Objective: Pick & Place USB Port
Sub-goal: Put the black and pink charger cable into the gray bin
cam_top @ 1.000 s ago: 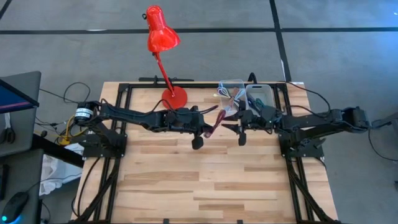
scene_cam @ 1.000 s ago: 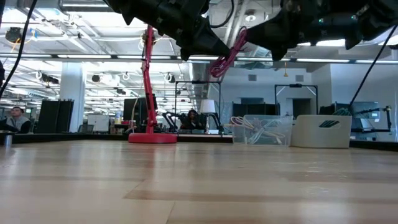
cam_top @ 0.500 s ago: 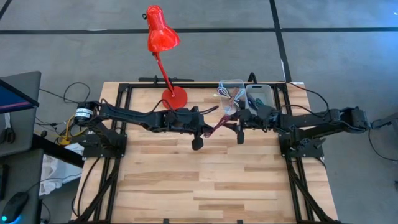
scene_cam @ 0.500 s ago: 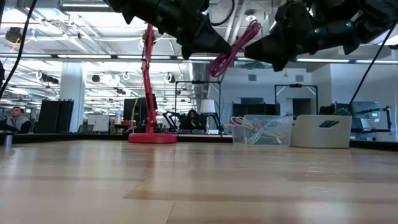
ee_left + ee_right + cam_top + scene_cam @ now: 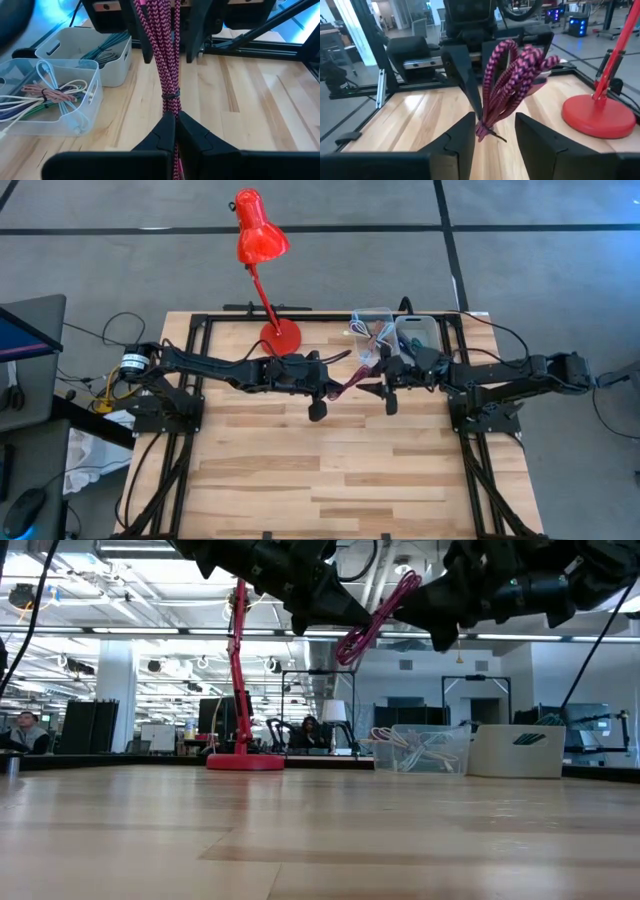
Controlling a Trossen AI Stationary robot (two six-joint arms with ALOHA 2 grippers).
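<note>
The pink braided cable bundle (image 5: pixel 352 378) hangs in the air between both arms, well above the table in the low view (image 5: pixel 378 618). My left gripper (image 5: pixel 175 131) is shut on it. A black tie (image 5: pixel 170 95) cinches the bundle just beyond those fingers. My right gripper (image 5: pixel 495 134) is open and faces the left one. Its fingers stand on either side of the bundle's looped end (image 5: pixel 517 55), and I cannot tell whether they touch it. My left gripper pinches the bundle between its two fingers, near the middle (image 5: pixel 171 112), just short of the tie. It comes in level from the table's left, its fingers lying along the strands. The bundle is lifted clear and slants up toward the right gripper, with a loop drooping below (image 5: pixel 347 648).
A clear bin of loose cables (image 5: pixel 372 325) and a white bin (image 5: pixel 416 332) stand at the table's far edge, behind the right arm. The red desk lamp's base (image 5: pixel 280 336) rests at the far edge behind the left arm. Bare wood (image 5: pixel 340 470) fills the near half.
The right gripper has dipped slightly, and its open fingers now stand around the bundle's upper end. That looped end has swung up toward the right arm, so the bundle lies flatter than it did. The left gripper has kept its hold.
</note>
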